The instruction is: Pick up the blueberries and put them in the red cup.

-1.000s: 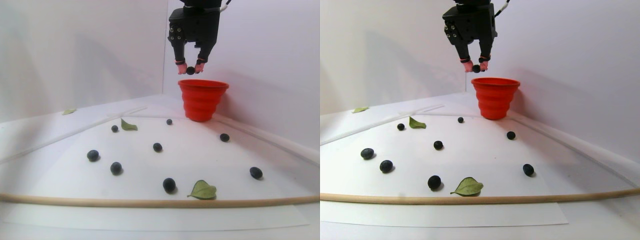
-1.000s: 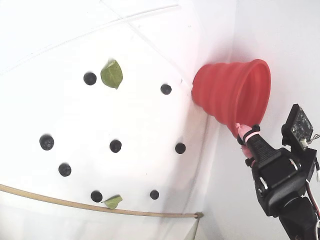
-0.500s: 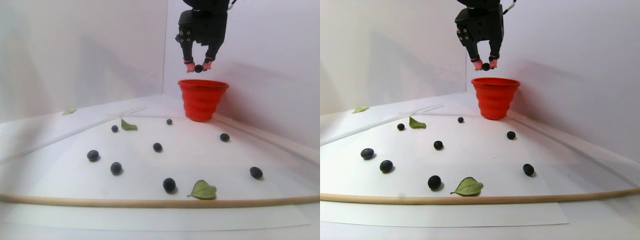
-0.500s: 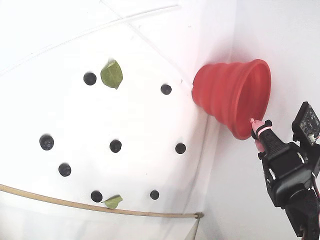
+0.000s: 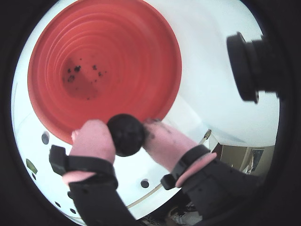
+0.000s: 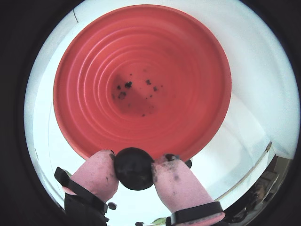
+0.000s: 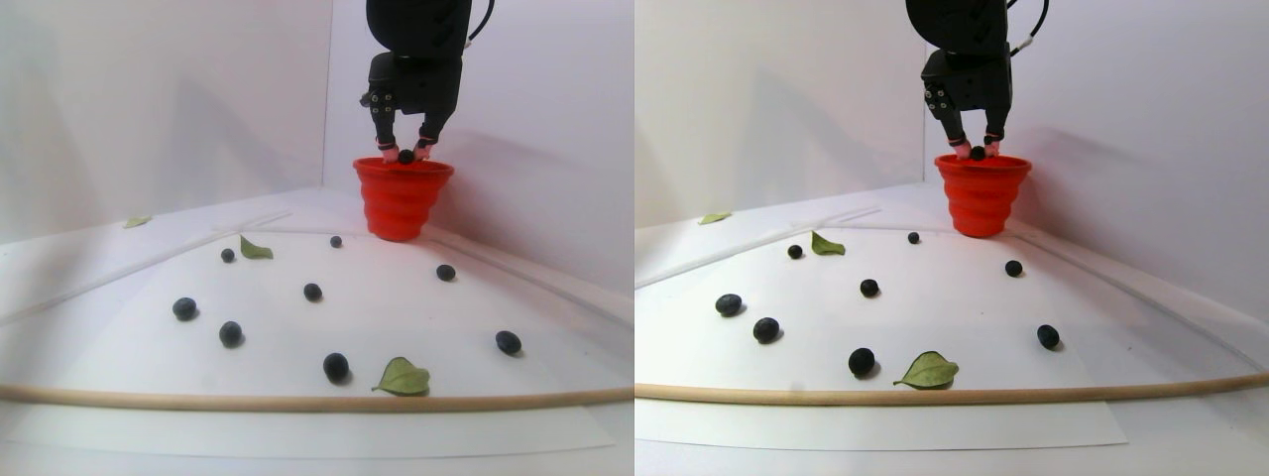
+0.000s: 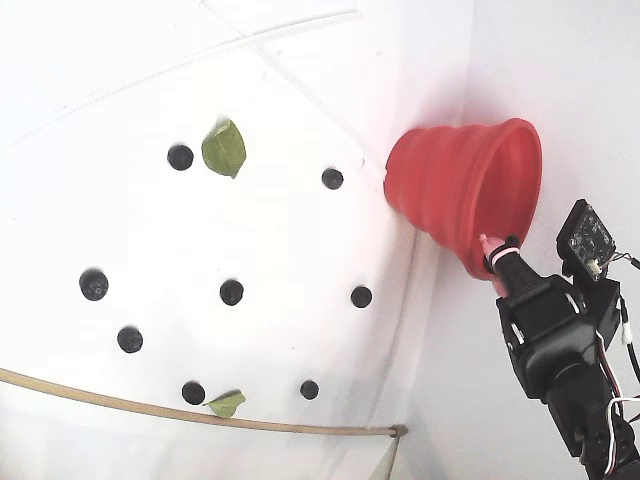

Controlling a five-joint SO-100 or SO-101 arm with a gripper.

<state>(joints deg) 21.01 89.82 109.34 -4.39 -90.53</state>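
In the stereo pair view, a thin wooden rod [image 7: 317, 400] lies nearest, with a leaf [image 7: 402, 378] just behind it on the white tabletop [image 7: 416, 307]. Loose blueberries [image 7: 335, 366] are scattered across the middle, well apart from one another, and a second leaf [image 7: 255, 249] lies farther back. At the rear stands the red cup [image 7: 402, 198]. Just above its rim, the end effector [image 7: 405, 156] is clamped on one berry [image 6: 134, 168] between pink fingertips [image 6: 96, 175]. Dark specks mark the cup's bottom.
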